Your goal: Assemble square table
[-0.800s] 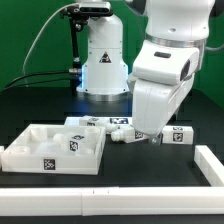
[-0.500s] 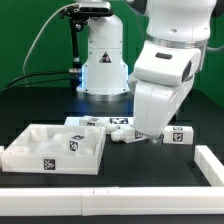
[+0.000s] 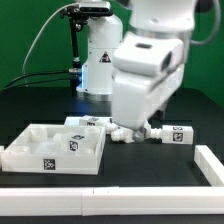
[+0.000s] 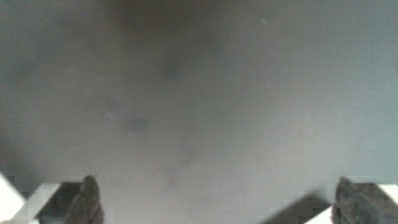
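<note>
The white square table top lies at the exterior view's left, with a tagged white piece resting in it. Tagged white legs lie behind and beside it: one at the back, one in the middle, one at the right. My gripper hangs low over the black surface in front of the middle leg, blurred by motion. In the wrist view the gripper is open, its fingers wide apart, with only blurred grey surface between them.
The long white rail edges the front and turns up the right side. The robot's white base and black cables stand at the back.
The arm's wrist and hand have swung toward the exterior view's left and now show motion blur. The table top and legs lie where they were.
</note>
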You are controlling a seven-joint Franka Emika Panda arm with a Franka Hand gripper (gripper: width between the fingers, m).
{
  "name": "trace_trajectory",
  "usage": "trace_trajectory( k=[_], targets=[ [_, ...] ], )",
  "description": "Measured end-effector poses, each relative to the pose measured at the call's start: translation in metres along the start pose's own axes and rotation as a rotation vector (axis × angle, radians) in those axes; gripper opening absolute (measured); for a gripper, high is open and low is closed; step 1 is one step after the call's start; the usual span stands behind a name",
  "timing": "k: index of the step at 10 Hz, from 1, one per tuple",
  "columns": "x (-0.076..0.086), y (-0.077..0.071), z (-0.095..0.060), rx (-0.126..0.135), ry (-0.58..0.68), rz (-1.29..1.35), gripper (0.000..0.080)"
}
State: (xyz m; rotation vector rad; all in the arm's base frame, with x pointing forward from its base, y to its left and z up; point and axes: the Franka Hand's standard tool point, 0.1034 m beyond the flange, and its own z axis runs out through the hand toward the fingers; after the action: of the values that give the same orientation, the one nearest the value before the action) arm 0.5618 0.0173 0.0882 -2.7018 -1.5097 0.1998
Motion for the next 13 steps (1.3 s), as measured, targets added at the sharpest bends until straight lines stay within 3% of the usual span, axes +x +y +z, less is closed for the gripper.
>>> trace_trajectory(
  k=[1,2,5,6,7,8,9,13],
  targets=[
    [-0.013,0.001,-0.001,0.004,-0.003,0.015,0.0649],
    [-0.015,0.0,-0.001,0.016,-0.01,0.018,0.0649],
    [-0.015,-0.001,0.0,0.018,-0.012,0.017,0.0649],
    [-0.018,0.003,-0.001,-0.006,0.014,0.035,0.0649],
    [-0.038,0.008,-0.003,-0.052,0.061,0.093,0.0649],
    [-0.059,0.009,-0.007,-0.049,0.068,0.175,0.0649],
    [-0.07,0.014,-0.011,-0.04,0.088,0.25,0.0649],
    [-0.068,0.013,-0.01,-0.011,0.102,0.525,0.0649]
  ],
)
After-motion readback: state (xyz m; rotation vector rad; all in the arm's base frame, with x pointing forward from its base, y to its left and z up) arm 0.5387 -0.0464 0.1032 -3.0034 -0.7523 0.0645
